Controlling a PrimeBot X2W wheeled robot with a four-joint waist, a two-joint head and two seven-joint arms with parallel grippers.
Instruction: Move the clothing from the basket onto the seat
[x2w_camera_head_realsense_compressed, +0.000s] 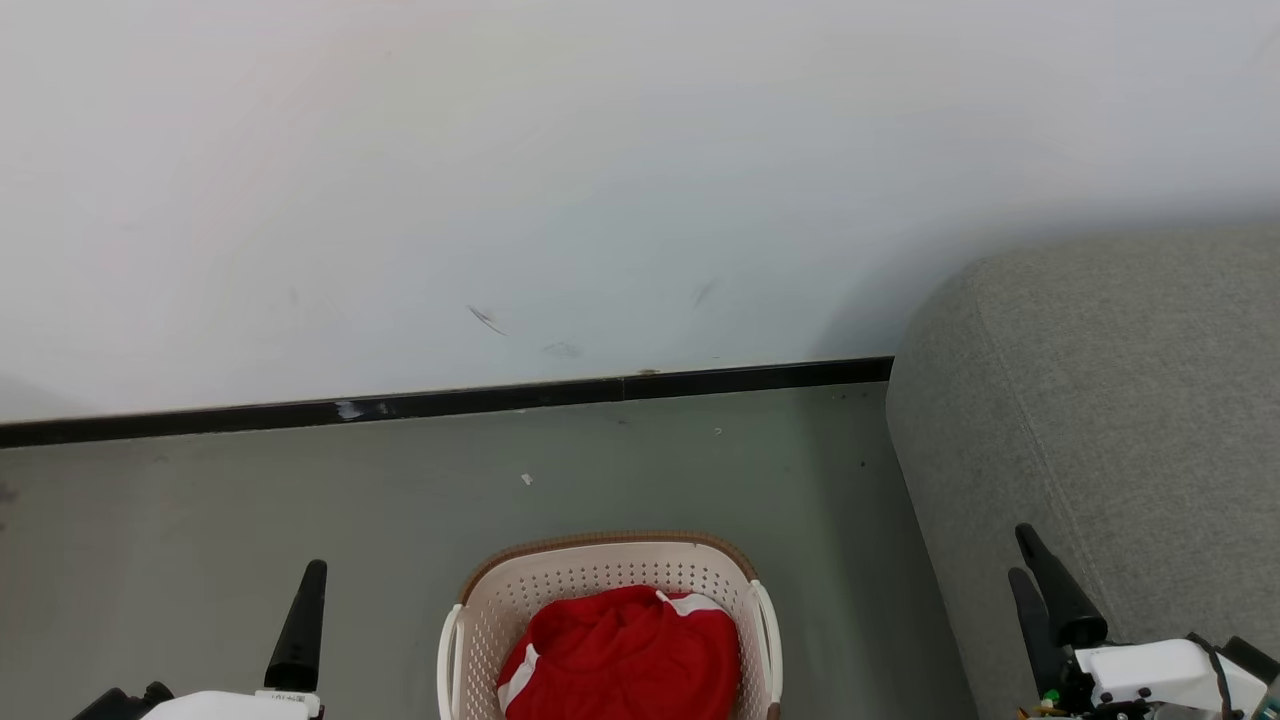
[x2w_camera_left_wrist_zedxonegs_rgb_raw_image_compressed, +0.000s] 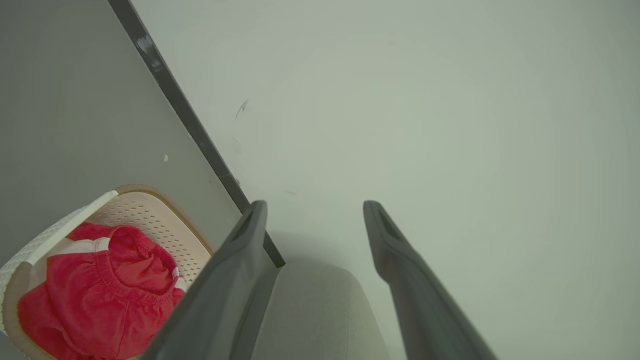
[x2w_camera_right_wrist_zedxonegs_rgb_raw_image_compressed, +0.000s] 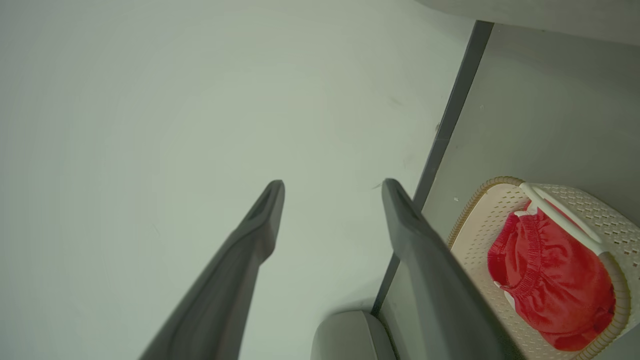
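Basket (x2w_camera_head_realsense_compressed: 600, 575) with red clothing (x2w_camera_head_realsense_compressed: 625, 655) inside

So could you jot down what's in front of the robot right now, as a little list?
clothing: red with white trim, bunched inside the basket
basket: cream, perforated, on the floor before the wall
seat: grey sofa, right of the basket
left gripper: open, empty
right gripper: open, empty
progress: clothing not yet moved

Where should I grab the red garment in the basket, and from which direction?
I'd pinch the red garment at its bunched elastic waistband, from straight above: it lies on top of the heap, and the basket walls ring it, blocking sideways approaches.
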